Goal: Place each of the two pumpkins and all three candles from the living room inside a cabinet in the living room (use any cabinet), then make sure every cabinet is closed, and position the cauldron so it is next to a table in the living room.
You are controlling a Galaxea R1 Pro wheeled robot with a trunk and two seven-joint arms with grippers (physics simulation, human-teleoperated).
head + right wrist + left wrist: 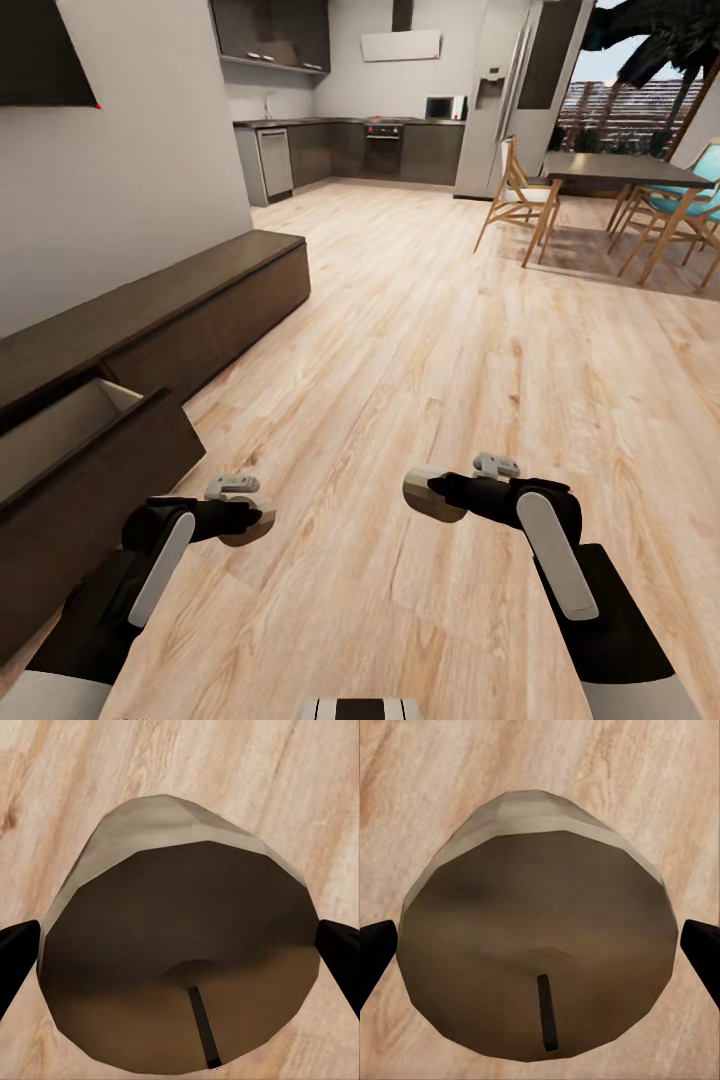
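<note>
Each gripper holds a tan-brown candle over the wooden floor. My left gripper (250, 516) is shut on one candle (246, 527), whose wick end fills the left wrist view (540, 945) between the dark fingertips (375, 952). My right gripper (432, 492) is shut on a second candle (424, 498), seen close up in the right wrist view (180, 960). The long dark brown cabinet (200, 310) runs along the wall on the left. Its nearest drawer (90, 440) is pulled open, pale inside, just left of my left arm. Pumpkins and cauldron are out of view.
A dining table (620, 168) with wooden chairs (520, 195) stands at the far right. Grey kitchen units and an oven (385, 148) line the back wall. Open wooden floor (420, 340) stretches ahead between the cabinet and the chairs.
</note>
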